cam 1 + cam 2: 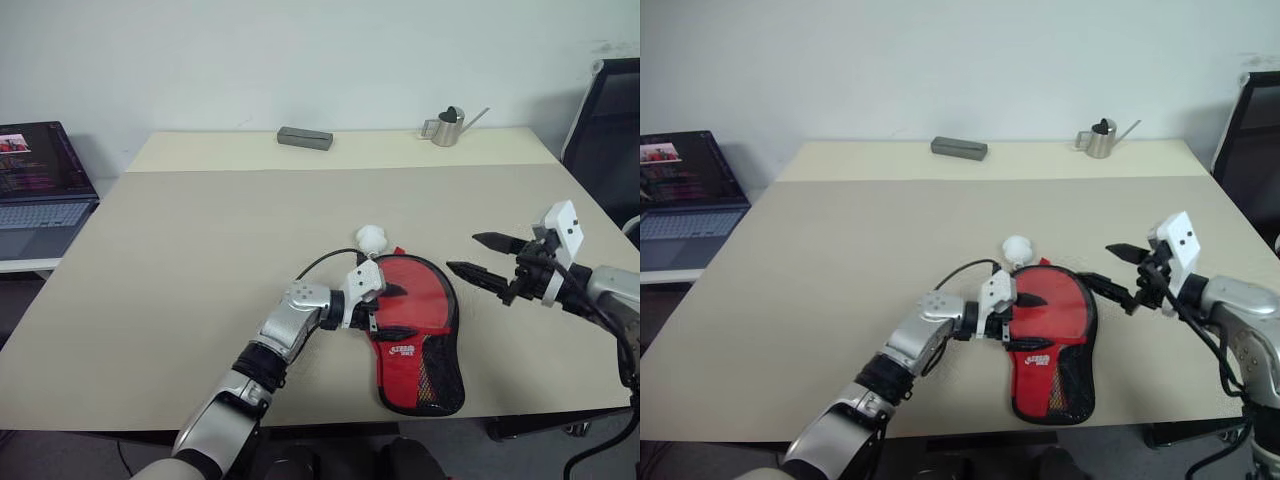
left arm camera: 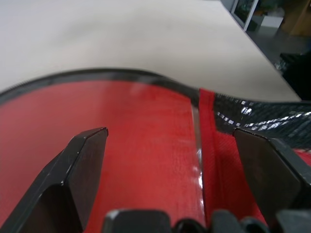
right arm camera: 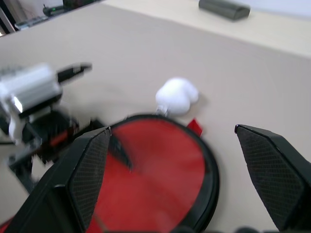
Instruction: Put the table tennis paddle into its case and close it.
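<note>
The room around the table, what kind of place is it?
Probably an office or lab: a plain beige table against a white wall, an open laptop on a side desk, and a black office chair.

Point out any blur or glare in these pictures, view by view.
Right wrist view: the left gripper is smeared by blur, and the white fluffy pom-pom looks soft. Left wrist view: a pale sheen streaks the red and black paddle-shaped case. Left eye view: even light on the beige table.

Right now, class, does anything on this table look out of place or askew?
Nothing stands out. The case lies flat near the table's front edge, its pom-pom beside it. The left gripper rests over it; the right gripper hovers apart.
</note>
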{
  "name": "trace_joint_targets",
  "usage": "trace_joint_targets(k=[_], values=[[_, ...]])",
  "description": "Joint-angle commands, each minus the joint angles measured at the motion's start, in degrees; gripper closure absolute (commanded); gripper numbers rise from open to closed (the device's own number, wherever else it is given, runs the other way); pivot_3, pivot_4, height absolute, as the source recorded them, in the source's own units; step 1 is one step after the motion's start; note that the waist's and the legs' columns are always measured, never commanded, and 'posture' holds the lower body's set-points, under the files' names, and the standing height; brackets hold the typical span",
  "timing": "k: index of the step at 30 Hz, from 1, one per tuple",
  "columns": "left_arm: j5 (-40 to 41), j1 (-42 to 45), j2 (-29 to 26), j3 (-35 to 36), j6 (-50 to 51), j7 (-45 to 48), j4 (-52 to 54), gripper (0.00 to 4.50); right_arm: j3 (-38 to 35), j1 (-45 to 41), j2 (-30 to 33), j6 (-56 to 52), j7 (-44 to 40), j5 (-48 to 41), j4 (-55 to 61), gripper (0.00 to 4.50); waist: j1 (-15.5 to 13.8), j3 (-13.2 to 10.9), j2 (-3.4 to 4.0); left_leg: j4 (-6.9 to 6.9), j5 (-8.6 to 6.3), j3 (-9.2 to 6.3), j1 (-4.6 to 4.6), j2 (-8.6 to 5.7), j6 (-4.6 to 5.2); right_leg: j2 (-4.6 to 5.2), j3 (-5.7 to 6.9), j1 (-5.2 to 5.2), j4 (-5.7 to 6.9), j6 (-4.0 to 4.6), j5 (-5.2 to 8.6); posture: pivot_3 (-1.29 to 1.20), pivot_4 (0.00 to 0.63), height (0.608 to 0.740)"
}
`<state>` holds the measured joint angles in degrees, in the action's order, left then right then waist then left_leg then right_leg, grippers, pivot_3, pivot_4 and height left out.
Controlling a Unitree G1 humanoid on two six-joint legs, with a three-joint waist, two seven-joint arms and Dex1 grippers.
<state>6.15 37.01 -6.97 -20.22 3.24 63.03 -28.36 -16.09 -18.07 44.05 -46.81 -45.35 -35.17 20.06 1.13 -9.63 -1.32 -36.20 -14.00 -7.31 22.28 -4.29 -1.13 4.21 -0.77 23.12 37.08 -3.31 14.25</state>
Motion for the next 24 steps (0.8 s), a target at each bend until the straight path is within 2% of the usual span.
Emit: trace_joint_targets(k=[1, 6, 15, 24], values=[[-1.0, 0.2, 1.5, -0.7, -2.3, -0.5, -1.2, 0.03, 1.1, -3.6, 0.9, 0.1, -1.2, -1.5, -0.6, 0.0, 0.0, 0.0, 0.02, -0.01, 0.0, 0.01, 0.0, 0.0, 0.0, 0.0, -0.02, 0.0, 0.0, 0.0, 0.0, 0.0, 0.15, 0.74], [-2.2, -0.6, 2.3, -1.6, -3.7, -0.4, -1.8, 0.03, 7.4, -12.4, -1.9, -0.3, 0.3, 0.7, -5.9, 0.0, 0.2, 0.0, 0.04, -0.05, 0.0, 0.03, -0.01, 0.0, 0.0, 0.0, -0.02, 0.0, 0.03, 0.0, -0.01, 0.0, 0.15, 0.74], [-2.8, -1.4, 3.2, -1.7, -3.8, -0.8, -1.4, 0.03, 18.9, -33.7, -15.9, 0.7, 9.0, 11.7, -31.7, 0.0, 0.4, 0.1, 0.13, -0.19, 0.02, -0.03, 0.01, -0.02, -0.01, 0.0, -0.01, 0.02, 0.12, 0.02, -0.02, 0.0, 0.15, 0.74], [-2.8, -1.2, 3.0, -1.5, -3.7, -0.9, -1.1, 0.03, 23.8, -42.9, -25.5, 10.1, 12.3, 23.1, -56.9, 0.0, 0.4, 0.1, 0.2, -0.38, 0.05, -0.06, 0.11, -0.06, -0.06, 0.0, -0.02, 0.1, 0.21, 0.03, -0.03, 0.0, 0.15, 0.74]])
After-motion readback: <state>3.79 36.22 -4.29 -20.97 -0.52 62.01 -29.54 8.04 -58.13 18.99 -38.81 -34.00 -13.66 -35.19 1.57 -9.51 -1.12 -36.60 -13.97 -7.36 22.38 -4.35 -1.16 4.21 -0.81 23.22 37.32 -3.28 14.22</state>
